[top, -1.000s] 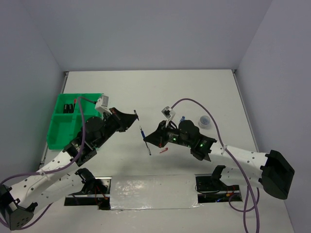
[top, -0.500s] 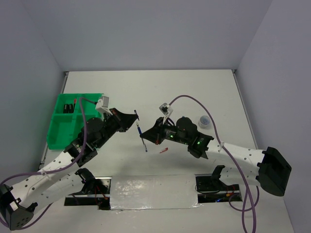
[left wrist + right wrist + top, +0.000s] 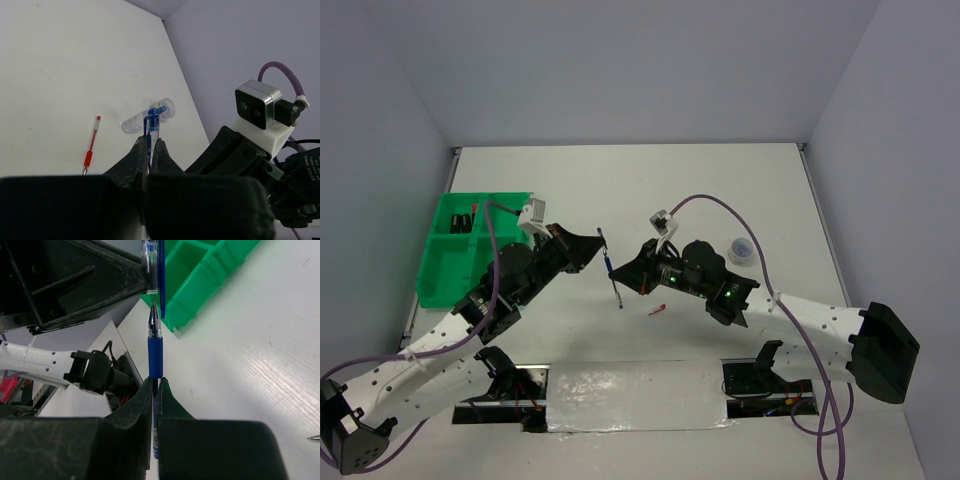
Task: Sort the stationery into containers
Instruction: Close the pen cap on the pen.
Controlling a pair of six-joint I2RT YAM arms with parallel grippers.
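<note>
**The blue pen moves up to its cap**

The right arm (image 3: 820, 322) has slid a little to the left since a second ago. Its jaws are shut tight on the blue pen (image 3: 155, 352). The pen is now closer to the left arm (image 3: 510, 275) than it was. Its tip points right at the pen cap (image 3: 151, 260) and is just beside it. I cannot tell if they touch.

The left arm has hardly moved. Its jaws are pinched shut on the cap. The cap is clear with a blue clip, and it is held up above the desk (image 3: 720, 190).

The red pen (image 3: 657, 310) lies flat on the desk, just in front of the right arm. It is in the same spot as before. The see-through roll (image 3: 741, 250) sits on the desk behind the right arm.

The green tray (image 3: 438, 270) is at the left side of the desk. Black highlighters (image 3: 470, 220) lie in one of its back parts. The left arm is between the blue pen and the tray. From above, the arm hides the tray's near right corner.
</note>
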